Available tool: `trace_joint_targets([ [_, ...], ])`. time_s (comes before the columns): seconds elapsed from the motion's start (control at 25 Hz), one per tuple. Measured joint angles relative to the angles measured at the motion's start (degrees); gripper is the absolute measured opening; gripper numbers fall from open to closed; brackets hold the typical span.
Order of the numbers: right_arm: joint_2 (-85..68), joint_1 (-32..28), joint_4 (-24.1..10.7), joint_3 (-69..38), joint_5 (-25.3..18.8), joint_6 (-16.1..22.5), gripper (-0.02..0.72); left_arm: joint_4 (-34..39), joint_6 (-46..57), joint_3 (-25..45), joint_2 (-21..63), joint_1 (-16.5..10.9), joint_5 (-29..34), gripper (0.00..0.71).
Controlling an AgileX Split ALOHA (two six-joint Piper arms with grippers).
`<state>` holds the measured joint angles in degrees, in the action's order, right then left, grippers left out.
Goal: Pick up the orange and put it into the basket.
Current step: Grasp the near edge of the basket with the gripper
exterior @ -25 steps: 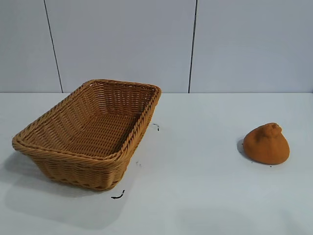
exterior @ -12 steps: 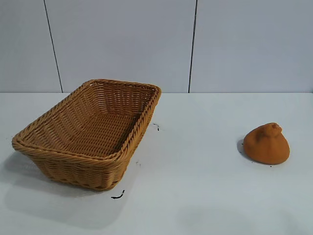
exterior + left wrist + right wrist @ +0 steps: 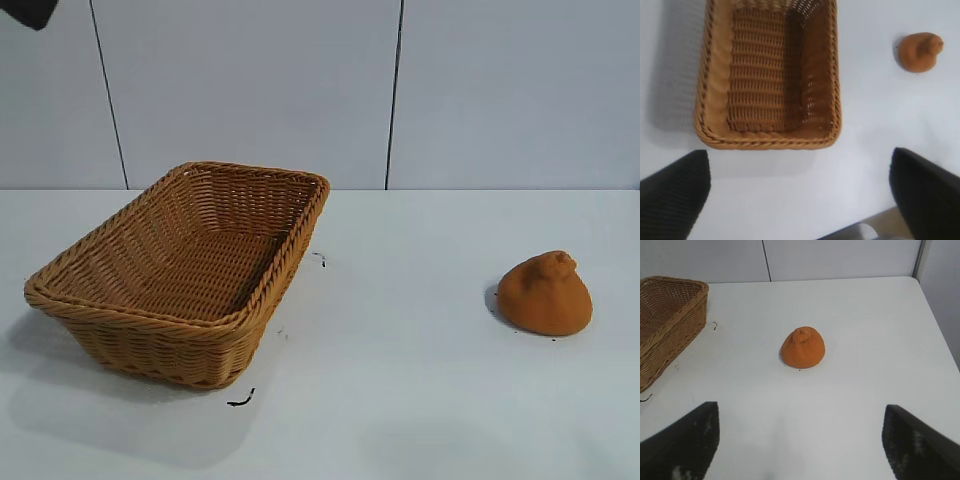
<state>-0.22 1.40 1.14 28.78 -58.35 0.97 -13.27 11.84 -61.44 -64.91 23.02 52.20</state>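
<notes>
Orange [image 3: 545, 293] sits bump-up on the white bench [image 3: 400, 330], well apart from the empty basket [image 3: 140, 305], and nothing holds it. The left gripper [image 3: 800, 195] hangs above the bench near the basket's short end, jaws spread wide and empty; the right gripper [image 3: 800, 437] faces the fruit from nearer, jaws also wide and empty. A good approach would likely centre the open jaws over the fruit's broad lower body, below the knob, before closing.
</notes>
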Motion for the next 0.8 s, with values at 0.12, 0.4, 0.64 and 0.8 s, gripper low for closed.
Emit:
trace_joint_targets([
  [0.12, 0.0, 0.0, 0.0, 0.0, 0.0, 0.0, 0.61, 3.9, 13.3, 0.0, 0.0, 2.3, 0.0, 0.697],
  [0.4, 0.0, 0.0, 0.0, 0.0, 0.0, 0.0, 0.61, 10.6, 39.7, 0.0, -0.2, 2.5, -0.1, 0.697],
  [0.64, 0.0, 0.0, 0.0, 0.0, 0.0, 0.0, 0.61, 10.0, 48.4, -0.2, -5.4, 2.7, -0.2, 0.697],
  [0.8, 0.0, 0.0, 0.0, 0.0, 0.0, 0.0, 0.61, 8.5, 51.3, -0.2, -10.8, 2.7, -0.6, 0.697],
])
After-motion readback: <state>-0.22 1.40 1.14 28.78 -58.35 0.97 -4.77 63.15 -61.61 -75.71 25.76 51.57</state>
